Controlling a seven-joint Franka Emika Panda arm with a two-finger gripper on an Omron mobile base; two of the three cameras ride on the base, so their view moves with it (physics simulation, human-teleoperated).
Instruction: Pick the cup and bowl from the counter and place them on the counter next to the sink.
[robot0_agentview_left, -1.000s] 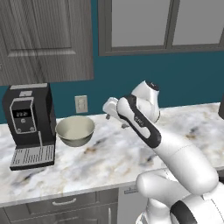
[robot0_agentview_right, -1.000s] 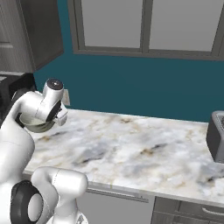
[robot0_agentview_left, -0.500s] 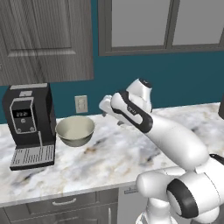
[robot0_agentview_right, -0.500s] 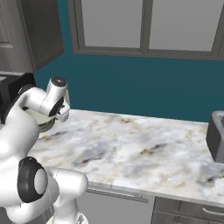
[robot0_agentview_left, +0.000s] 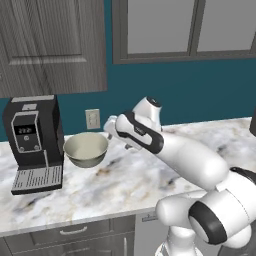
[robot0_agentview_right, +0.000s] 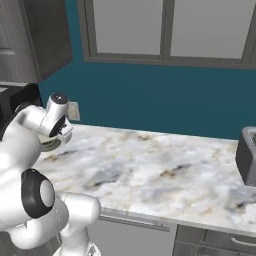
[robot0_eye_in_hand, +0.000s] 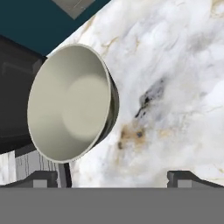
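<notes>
The bowl (robot0_agentview_left: 86, 149), grey-beige outside and cream inside, stands upright on the white marble counter (robot0_agentview_left: 125, 185) beside the coffee machine. My gripper (robot0_agentview_left: 111, 126) hovers just to its right and a little above its rim, apart from it. In the hand view the bowl (robot0_eye_in_hand: 72, 103) lies up and to the left of the gripper (robot0_eye_in_hand: 113, 179). Both dark fingertips (robot0_eye_in_hand: 43, 177) stand wide apart with only bare counter (robot0_eye_in_hand: 175, 87) between them, so the gripper is open and empty. A sliver of the bowl (robot0_agentview_right: 49, 145) peeks out behind my arm. The cup and the sink are out of view.
A black coffee machine (robot0_agentview_left: 32, 142) with its drip tray stands close to the bowl's left, and a wall outlet (robot0_agentview_left: 92, 119) is behind it. A dark grey boxy object (robot0_agentview_right: 247, 162) sits at the counter's far right. Upper cabinets and a window hang above.
The arm has stretched out, carrying the hand a little left and down toward the bowl. The jaws have stayed open and the bowl has not moved.
</notes>
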